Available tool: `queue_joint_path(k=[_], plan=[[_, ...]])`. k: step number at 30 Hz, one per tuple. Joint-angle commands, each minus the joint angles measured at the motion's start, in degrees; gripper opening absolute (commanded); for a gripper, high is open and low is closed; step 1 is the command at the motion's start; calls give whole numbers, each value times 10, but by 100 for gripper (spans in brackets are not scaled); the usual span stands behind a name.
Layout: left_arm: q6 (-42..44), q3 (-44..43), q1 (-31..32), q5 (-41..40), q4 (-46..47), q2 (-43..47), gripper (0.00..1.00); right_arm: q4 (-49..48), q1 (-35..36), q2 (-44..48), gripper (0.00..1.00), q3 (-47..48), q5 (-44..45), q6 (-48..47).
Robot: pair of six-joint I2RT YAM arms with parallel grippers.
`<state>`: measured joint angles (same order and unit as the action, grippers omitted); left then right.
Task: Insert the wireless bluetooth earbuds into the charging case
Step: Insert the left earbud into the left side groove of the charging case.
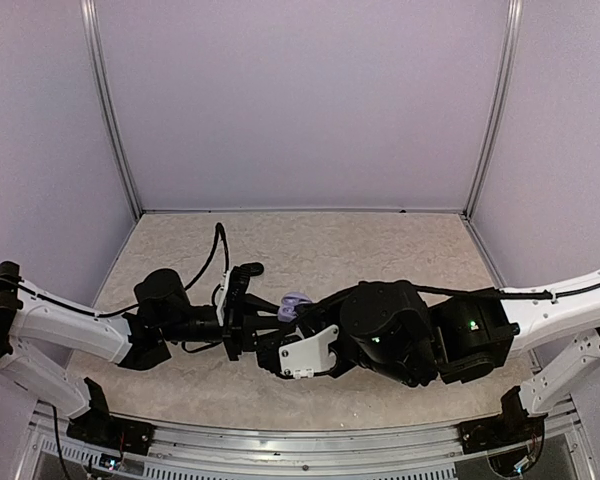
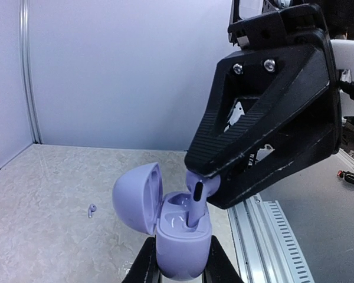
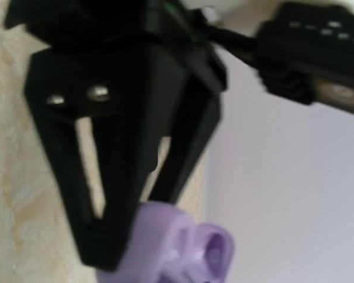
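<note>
Now left fingers (image 2: 148, 259) clamp charging case (image 2: 177, 253); right fingers (image 2: 224, 171) seemingly pinch lavender earbud (image 2: 196, 200) (stem in case).

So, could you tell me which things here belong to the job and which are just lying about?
Job:
- lavender charging case, open, in the left gripper
- lavender earbud in the right gripper, stem in the case
- second earbud, loose on the table

Lying about:
- red-and-white bits on the grey bench
</note>
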<state>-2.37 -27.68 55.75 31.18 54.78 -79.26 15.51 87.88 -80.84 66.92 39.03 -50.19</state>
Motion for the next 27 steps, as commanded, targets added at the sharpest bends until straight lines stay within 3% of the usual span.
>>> queue_joint_path(k=[1, 11, 16, 27], plan=[[-17, -13, -7, 7, 61, -1, 0, -4, 10, -8, 23, -8, -7, -14], [-21, -4, -10, 12, 76, 0, 0, -32, 10, 15, 50, -18, -7, 12], [-25, -4, -13, 20, 83, -8, 0, -46, 10, 47, 70, -10, -45, 45], [-28, -4, -15, 24, 83, -9, 0, -71, 9, 97, 70, -19, -101, 128]])
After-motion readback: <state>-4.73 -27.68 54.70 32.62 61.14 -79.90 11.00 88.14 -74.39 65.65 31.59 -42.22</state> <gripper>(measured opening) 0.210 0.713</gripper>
